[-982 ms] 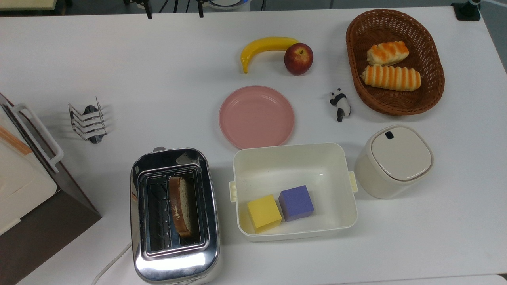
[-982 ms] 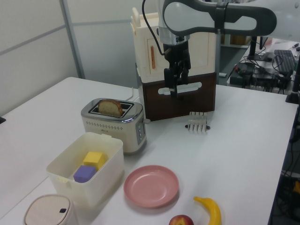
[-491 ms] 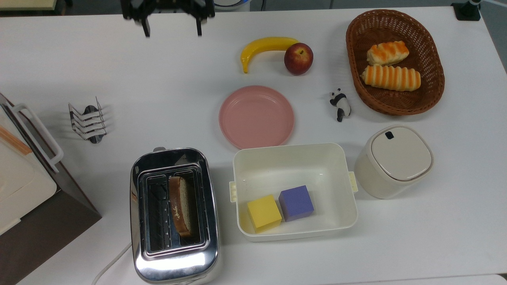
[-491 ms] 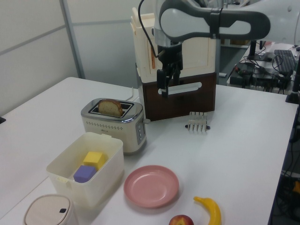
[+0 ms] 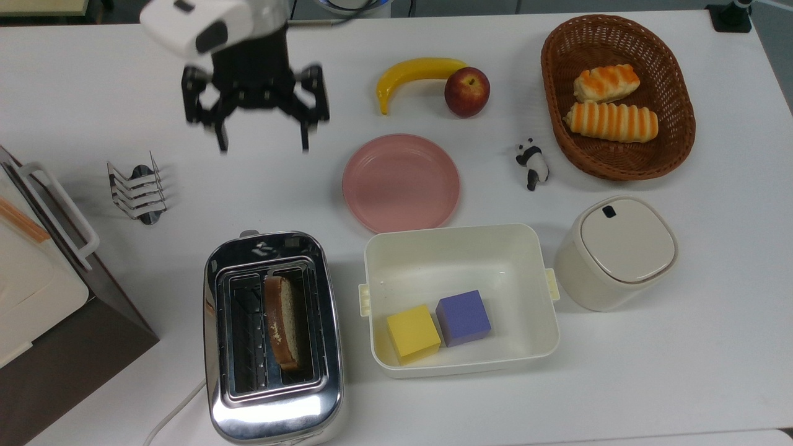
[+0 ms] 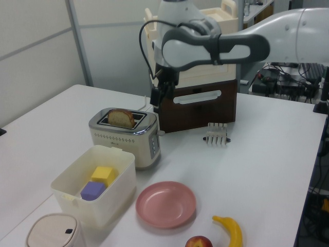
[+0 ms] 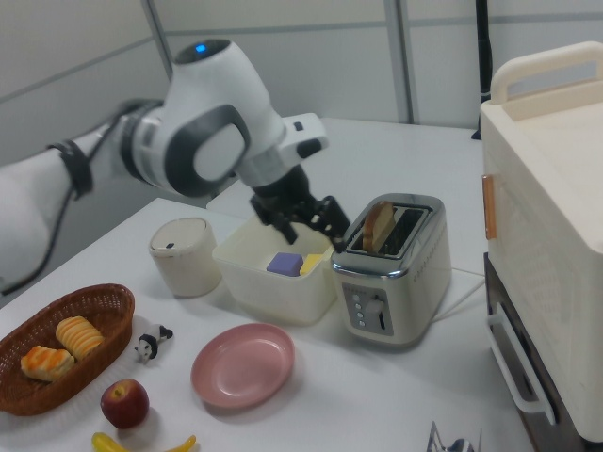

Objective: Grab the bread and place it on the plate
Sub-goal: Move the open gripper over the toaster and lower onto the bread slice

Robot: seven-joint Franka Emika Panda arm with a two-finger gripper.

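Black and blurred, the gripper is seen with its two fingers spread wide and nothing between them, above bare table at about 12 o'clock from the toaster in the top view. The bread, a speckled tan slice with a dark crust, stands on edge in one slot of the shiny chrome toaster, its lower part hidden. The plate, round, smooth and pink, is found at 2 o'clock from the toaster.
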